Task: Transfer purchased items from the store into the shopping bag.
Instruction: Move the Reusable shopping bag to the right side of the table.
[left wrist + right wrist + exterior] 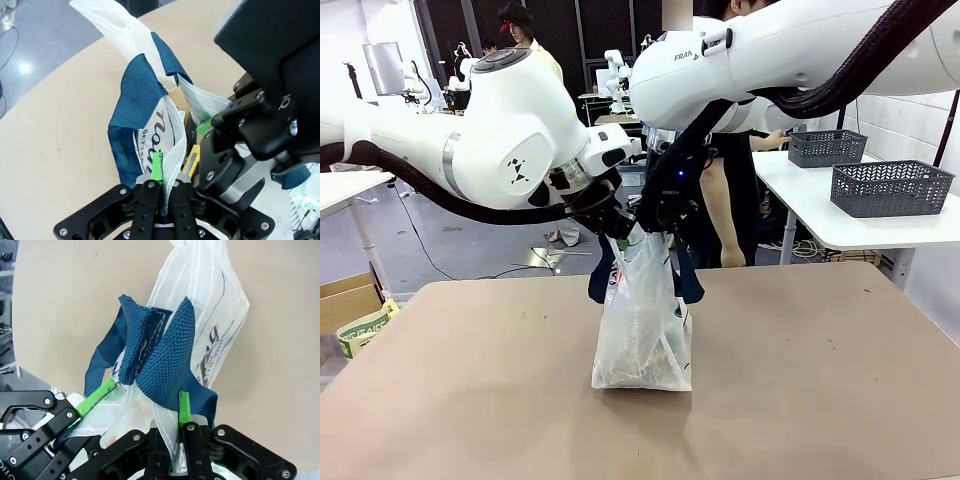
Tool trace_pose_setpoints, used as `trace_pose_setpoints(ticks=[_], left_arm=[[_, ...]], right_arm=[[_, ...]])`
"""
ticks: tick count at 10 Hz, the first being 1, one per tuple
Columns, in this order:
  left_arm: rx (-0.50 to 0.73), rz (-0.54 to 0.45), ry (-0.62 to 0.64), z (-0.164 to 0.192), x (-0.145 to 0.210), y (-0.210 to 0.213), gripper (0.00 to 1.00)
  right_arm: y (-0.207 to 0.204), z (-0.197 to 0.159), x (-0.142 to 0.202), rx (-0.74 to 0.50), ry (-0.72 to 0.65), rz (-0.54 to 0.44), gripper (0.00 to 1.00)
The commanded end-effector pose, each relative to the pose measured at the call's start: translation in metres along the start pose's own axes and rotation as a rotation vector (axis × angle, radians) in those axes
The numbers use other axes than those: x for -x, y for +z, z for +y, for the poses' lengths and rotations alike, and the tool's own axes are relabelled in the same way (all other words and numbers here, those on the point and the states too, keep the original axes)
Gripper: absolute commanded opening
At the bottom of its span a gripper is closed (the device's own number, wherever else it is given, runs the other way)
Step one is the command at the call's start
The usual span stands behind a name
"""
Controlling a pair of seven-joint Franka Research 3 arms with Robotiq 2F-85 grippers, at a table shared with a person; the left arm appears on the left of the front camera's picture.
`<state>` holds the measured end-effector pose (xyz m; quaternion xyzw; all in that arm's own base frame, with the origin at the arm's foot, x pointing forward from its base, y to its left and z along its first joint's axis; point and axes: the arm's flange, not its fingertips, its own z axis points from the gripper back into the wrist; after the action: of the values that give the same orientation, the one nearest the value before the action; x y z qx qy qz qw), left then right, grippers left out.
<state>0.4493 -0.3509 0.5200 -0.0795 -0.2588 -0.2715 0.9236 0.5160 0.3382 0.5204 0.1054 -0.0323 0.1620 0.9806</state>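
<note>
Both arms are pinching the shopping bag [642, 320] at its mouth, over the middle of the worktop [820, 380]. The left gripper [162, 176] is clamping its fingers tight on the thin film of one rim, just beside a strap root. The right gripper [173, 422] is doing the same on the other rim. The bag is standing upright, with its base resting on the worktop and its top hanging from the two pinches. The purchased items [645, 368] are sitting at the bottom, a brownish jumble behind the plastic. In the left wrist view a yellow pack edge [192, 161] is peeking out between the rims.

The step in hand is probably holding the mouth for loading. The two pinches are sitting almost together, so the mouth is looking nearly closed. To do it well:
- Be pulling the rims apart evenly and at equal height.
- Be going slowly, since the film could be creeping out of the pads or tearing.
- Be leaving the base down so the worktop is carrying the load.

Materials: the film is translucent, limp and crinkly, with dark lettering. The strap handles [155, 350] are coarse navy webbing, stitched, and are flopping over in folds. They are likely offering a firmer hold than the film.
</note>
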Motion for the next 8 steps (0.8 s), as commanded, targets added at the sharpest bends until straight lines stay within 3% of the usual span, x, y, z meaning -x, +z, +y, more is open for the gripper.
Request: trace_pose_setpoints(ticks=[1,5,8], left_arm=[[0.039,-0.05,-0.004,0.002,0.008,0.007,0.19],[0.098,-0.111,-0.045,-0.007,0.01,0.019,0.97],[0.166,-0.109,-0.061,-0.011,0.017,0.027,1.0]], right_arm=[[-0.001,0.005,-0.005,-0.023,-0.033,0.006,0.0],[-0.001,0.005,-0.008,-0.034,-0.059,0.002,0.0],[-0.001,0.004,-0.009,-0.031,-0.067,0.001,0.0]])
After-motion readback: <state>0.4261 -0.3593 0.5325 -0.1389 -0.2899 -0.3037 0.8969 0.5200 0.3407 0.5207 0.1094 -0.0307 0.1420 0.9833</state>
